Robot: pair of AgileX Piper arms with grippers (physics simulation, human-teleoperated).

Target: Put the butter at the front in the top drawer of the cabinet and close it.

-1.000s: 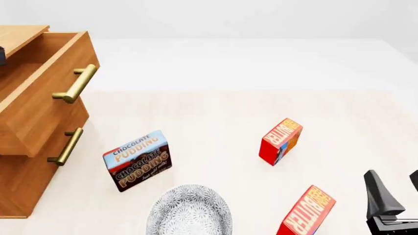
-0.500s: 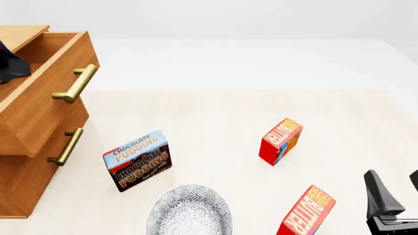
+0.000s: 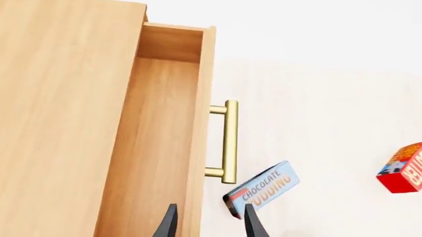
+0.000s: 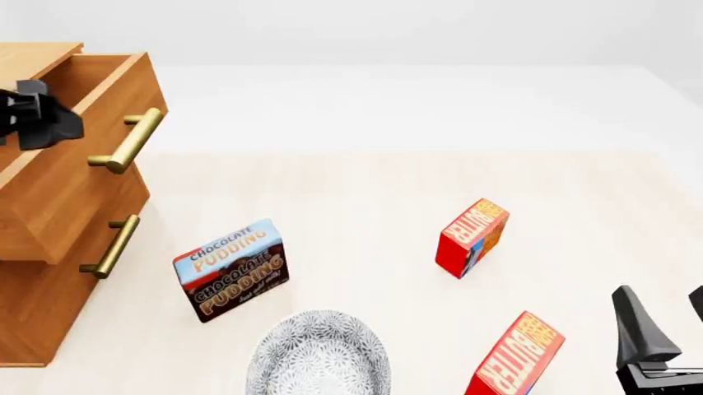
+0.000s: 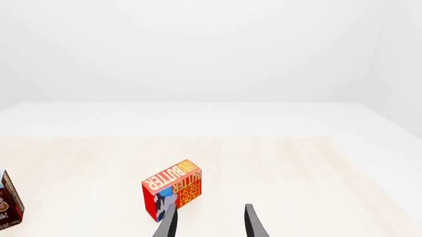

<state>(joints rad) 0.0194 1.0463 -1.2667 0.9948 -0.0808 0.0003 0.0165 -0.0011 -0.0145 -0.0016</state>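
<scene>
Front view: the orange-brown wood-grain cabinet point(image 4: 44, 271) stands at the table's left edge, its upper wooden drawer with the brass bar handle point(image 4: 77, 156) pulled out.

The small red carton lettered "BUTTER" at the front point(image 4: 516, 355) leans near the bottom edge, just left of the black right gripper point(image 4: 659, 317), whose fingers stand apart, holding nothing. A second butter carton point(image 4: 472, 237) stands farther back, with bare pale wood-look tabletop point(image 4: 351, 189) around it. The brown-and-blue "CHOCOLATE PUDDING" box point(image 4: 230, 268) sits near the cabinet; a speckled round bowl point(image 4: 318, 354) lies just in front of it. The left gripper point(image 3: 207, 222) hovers above the drawer's front edge, fingers parted, empty.
</scene>
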